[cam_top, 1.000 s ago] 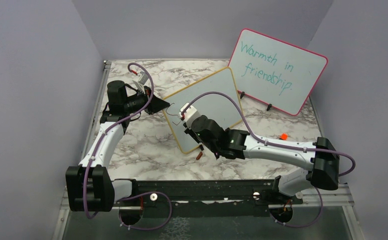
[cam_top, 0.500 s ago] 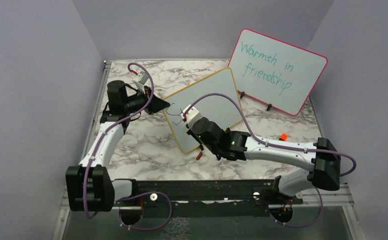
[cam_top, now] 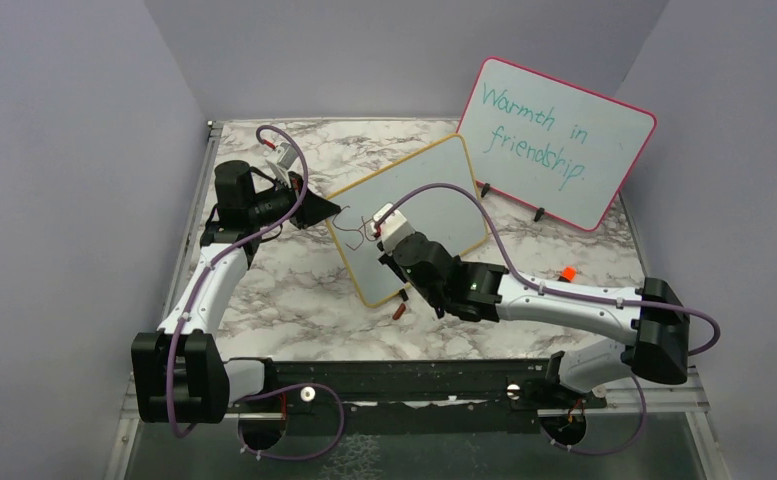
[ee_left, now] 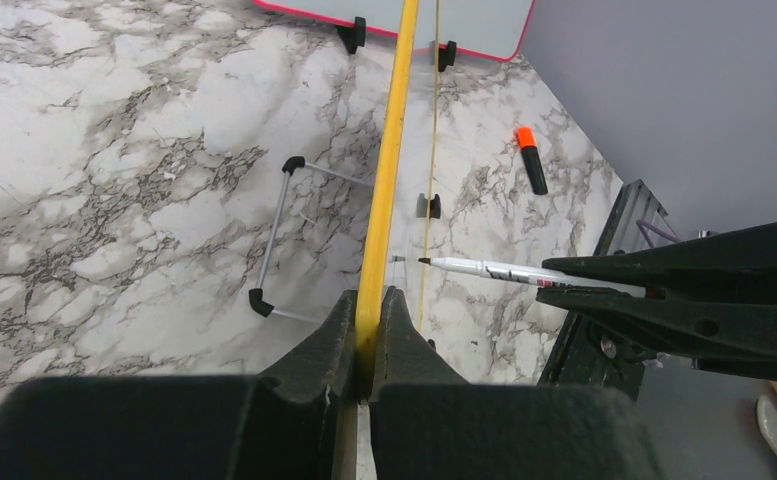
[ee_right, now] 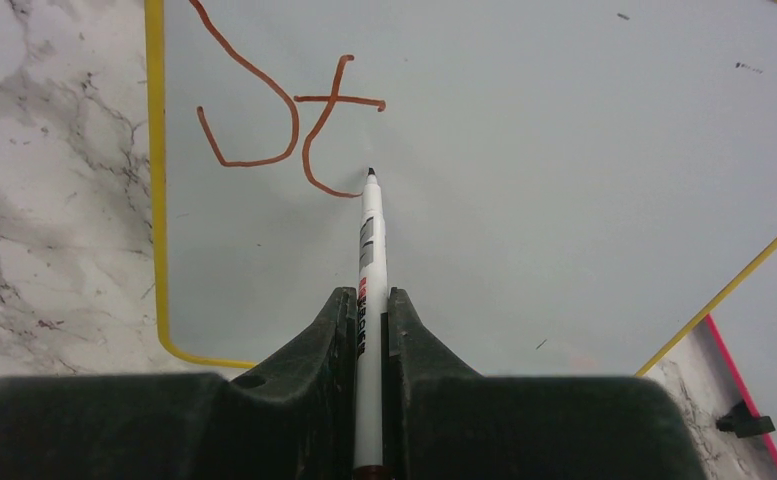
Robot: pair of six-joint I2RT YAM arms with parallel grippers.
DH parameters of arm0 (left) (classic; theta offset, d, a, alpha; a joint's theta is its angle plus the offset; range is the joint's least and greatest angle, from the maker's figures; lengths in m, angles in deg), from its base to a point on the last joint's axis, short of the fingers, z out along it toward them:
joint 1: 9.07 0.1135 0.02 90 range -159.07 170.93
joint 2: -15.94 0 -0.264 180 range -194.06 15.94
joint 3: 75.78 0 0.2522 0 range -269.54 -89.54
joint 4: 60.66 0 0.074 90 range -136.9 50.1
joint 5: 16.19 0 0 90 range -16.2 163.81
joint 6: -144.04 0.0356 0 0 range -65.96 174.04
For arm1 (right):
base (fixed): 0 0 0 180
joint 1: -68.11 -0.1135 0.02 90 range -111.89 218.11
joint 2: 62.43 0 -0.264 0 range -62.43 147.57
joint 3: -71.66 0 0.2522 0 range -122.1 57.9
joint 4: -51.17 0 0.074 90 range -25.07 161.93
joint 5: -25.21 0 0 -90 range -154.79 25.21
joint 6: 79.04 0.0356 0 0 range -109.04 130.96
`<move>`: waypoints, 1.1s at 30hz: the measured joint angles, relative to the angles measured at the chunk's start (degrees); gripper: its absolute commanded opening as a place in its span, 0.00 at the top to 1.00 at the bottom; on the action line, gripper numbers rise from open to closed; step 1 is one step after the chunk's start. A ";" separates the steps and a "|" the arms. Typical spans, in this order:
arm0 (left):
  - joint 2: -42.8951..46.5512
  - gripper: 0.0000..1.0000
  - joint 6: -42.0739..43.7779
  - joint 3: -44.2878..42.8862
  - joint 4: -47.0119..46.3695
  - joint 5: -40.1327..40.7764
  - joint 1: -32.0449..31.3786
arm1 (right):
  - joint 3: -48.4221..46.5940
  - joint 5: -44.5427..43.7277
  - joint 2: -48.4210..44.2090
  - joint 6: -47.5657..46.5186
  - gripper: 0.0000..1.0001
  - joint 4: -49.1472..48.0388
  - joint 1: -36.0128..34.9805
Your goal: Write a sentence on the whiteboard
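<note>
The whiteboard (cam_top: 434,195), white with a thin yellow frame, stands tilted at mid-table. My left gripper (cam_top: 330,212) is shut on its left edge; in the left wrist view the yellow frame (ee_left: 388,180) runs up from between the closed fingers (ee_left: 342,330). My right gripper (ee_right: 369,300) is shut on a white marker (ee_right: 368,235). The marker's tip rests at the tail of the second letter. The sentence (ee_right: 274,120) so reads "St" in red-brown near the board's top left corner (cam_top: 356,228). The marker (ee_left: 484,269) points at the board's face.
A pink-framed board (cam_top: 554,140) with teal handwriting leans at the back right. An orange-capped marker (cam_top: 566,272) lies on the marble to the right. A dark red cap (cam_top: 399,311) lies under the right arm. A wire stand (ee_left: 284,235) lies behind the whiteboard.
My right gripper has moved rightward along the board with the marker, and the "t" strokes have appeared after the "S". The left arm has stayed still.
</note>
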 measured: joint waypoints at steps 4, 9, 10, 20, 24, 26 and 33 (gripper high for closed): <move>0.00 1.00 0.00 0.00 0.00 0.00 0.00 | 0.00 -0.35 -0.72 -1.27 0.99 -2.36 0.02; 0.00 1.00 0.00 0.00 0.00 0.00 0.00 | 0.00 -0.57 -0.76 -2.56 0.99 -4.39 0.66; 0.00 1.00 0.00 0.00 0.00 0.00 0.00 | 0.00 -0.55 -0.76 -2.73 0.99 -4.85 0.79; 0.00 1.00 0.02 0.00 0.02 0.00 0.00 | -0.20 -0.52 -0.22 -3.87 0.99 -7.56 2.21; 0.00 1.00 0.02 0.00 0.02 -0.02 0.00 | -0.28 -0.24 0.04 -4.20 0.99 -7.61 2.51; 0.00 1.00 0.02 0.00 0.02 0.00 -0.02 | -0.48 0.02 0.07 -4.22 0.99 -7.63 2.51; 0.00 1.00 0.02 -0.02 0.02 0.00 0.00 | -1.49 0.50 0.63 -4.22 0.99 -7.61 2.51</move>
